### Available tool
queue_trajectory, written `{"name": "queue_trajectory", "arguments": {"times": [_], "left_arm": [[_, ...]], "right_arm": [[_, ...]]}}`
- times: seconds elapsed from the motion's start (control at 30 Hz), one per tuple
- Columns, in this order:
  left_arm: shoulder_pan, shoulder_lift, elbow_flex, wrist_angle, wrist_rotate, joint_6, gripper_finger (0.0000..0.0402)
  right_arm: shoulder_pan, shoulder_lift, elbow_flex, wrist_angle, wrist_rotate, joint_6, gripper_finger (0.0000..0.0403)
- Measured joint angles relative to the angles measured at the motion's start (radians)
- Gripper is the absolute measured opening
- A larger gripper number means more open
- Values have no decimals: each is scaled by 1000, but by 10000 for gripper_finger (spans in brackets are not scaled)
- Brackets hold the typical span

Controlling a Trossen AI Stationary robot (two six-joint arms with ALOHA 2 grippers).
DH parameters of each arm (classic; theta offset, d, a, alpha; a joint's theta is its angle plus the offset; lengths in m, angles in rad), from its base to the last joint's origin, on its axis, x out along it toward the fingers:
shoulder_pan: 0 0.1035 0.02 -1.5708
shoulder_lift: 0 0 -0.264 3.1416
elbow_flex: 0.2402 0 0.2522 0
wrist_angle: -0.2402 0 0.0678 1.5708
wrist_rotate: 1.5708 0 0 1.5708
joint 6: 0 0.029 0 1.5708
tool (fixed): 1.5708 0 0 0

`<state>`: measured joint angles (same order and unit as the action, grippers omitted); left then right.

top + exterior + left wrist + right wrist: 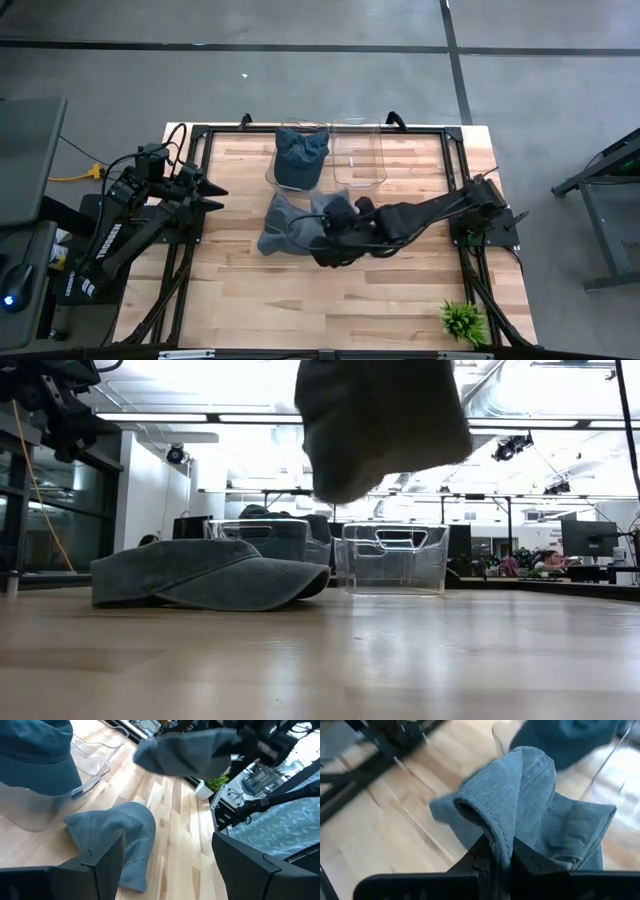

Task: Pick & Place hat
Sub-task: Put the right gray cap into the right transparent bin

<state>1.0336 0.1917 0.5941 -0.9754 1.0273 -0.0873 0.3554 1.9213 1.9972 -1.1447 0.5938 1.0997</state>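
The right hand (501, 854), pressed together on only a fold of the lifted hat (520, 795) above the worktop (400, 290), risks the fabric slipping free before reaching the empty bin (360, 152), while the left hand (205, 195) waits spread.

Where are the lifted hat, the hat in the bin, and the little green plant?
Lifted hat (530, 775), right wrist view, folded crown.
Hat in bin (299, 158), high view, crown.
Plant (463, 320), high view, leaves.

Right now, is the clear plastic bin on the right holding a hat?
No: in the high view the right clear bin is empty; a blue-grey hat sits in the left bin.
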Motion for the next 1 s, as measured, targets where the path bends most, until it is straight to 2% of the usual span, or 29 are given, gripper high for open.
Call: {"name": "queue_trajectory", "arguments": {"times": [0.33,0.5,0.6,0.77,1.0], "left_arm": [[0,0,0,43,5,-49,272],[0,12,0,140,19,-130,272],[0,37,0,222,43,-178,272],[0,95,0,372,68,-248,272],[0,195,0,596,116,-318,272]], "right_arm": [[1,-95,-12,16,59,-124,23],[1,-164,-128,81,79,-144,23],[1,-249,-264,256,82,-204,23],[-1,-433,-575,626,77,-306,23],[-2,-657,-982,1303,60,-552,23]]}}
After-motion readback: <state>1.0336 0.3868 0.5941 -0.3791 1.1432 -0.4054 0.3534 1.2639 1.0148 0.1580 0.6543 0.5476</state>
